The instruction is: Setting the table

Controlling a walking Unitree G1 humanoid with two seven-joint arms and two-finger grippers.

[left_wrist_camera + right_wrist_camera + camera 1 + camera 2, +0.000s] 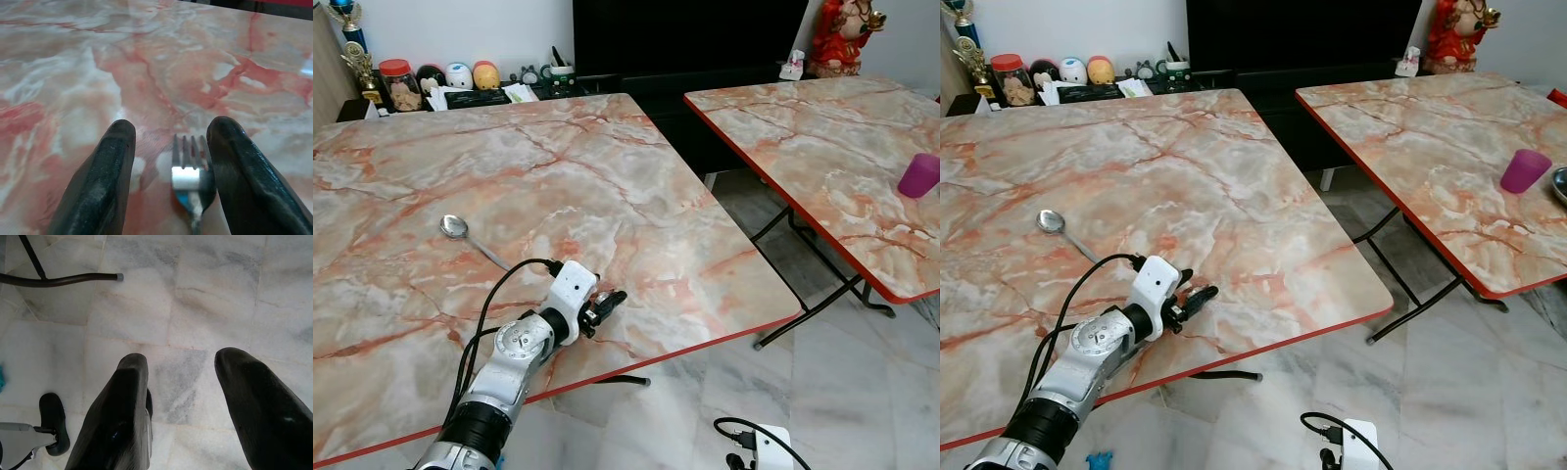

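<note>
Left gripper [166, 166]: open around our fork [191, 171]; the grip may be loose.
Risk: fork slips off table's [607, 176] near edge.
Right gripper [195, 396]: open, idle.

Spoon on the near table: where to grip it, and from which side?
Grip the spoon by its thin handle, coming straight down from above. It lies flat on the marble table, bowl away from the robot, handle slanting toward the left gripper, so fingers should straddle the handle crosswise.

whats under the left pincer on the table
A fork lies on the marble table between the open fingers of the left pincer, tines pointing away. Its handle is hidden beneath the pincer.
</note>
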